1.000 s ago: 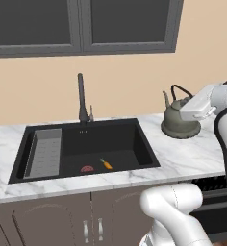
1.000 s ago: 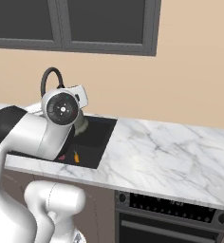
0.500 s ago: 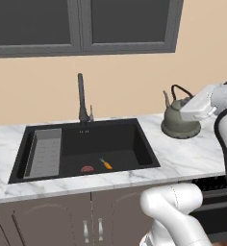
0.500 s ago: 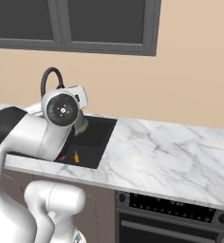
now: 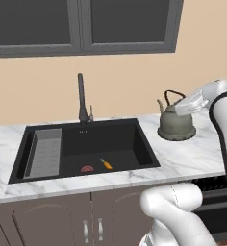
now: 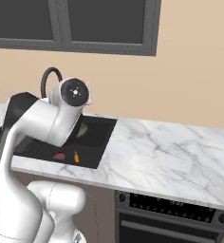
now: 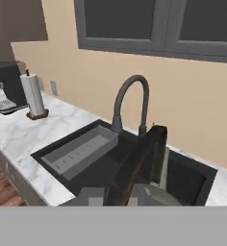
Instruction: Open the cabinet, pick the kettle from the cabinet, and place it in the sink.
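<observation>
1. The cabinet [image 5: 81,24] hangs on the wall above; its two grey doors are shut
2. The kettle [image 5: 175,124] is small, round and grey-green with a thin black loop handle; it is held upright in the air by the gripper, in front of the sink
3. The sink [image 5: 86,149] is a black box-shaped hole in the white marble surface, with a grey ribbed tray on its left side and a tall dark tap behind
</observation>
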You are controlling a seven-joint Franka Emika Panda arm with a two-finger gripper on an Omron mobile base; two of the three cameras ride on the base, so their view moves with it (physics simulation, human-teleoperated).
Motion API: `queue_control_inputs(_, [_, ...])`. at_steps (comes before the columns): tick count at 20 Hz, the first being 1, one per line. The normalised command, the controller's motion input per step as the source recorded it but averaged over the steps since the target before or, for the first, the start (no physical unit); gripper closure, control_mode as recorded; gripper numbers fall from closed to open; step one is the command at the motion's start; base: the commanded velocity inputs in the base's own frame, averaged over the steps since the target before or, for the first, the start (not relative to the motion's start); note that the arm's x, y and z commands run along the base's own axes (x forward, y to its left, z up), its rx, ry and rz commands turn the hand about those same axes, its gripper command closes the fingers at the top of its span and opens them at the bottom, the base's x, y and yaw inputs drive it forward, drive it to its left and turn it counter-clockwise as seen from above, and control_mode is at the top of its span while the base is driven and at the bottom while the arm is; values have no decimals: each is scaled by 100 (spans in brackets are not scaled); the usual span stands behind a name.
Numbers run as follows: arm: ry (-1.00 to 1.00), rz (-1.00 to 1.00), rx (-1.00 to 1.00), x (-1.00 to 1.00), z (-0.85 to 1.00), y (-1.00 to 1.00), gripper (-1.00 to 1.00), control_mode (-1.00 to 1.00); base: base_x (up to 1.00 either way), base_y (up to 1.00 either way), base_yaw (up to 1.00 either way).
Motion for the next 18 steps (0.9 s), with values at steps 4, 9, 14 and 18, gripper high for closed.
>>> queue_control_inputs(4, [16,30,20,31,-3,0,100,-100,0,0,0])
queue_control_inputs(9, [-5,32,13,19,-19,2,100,-100,0,0,0])
queue_control_inputs(14, [-16,20,4,20,-26,13,100,-100,0,0,0])
queue_control_inputs(18, [-1,11,0,30,-22,15,100,-100,0,0,0])
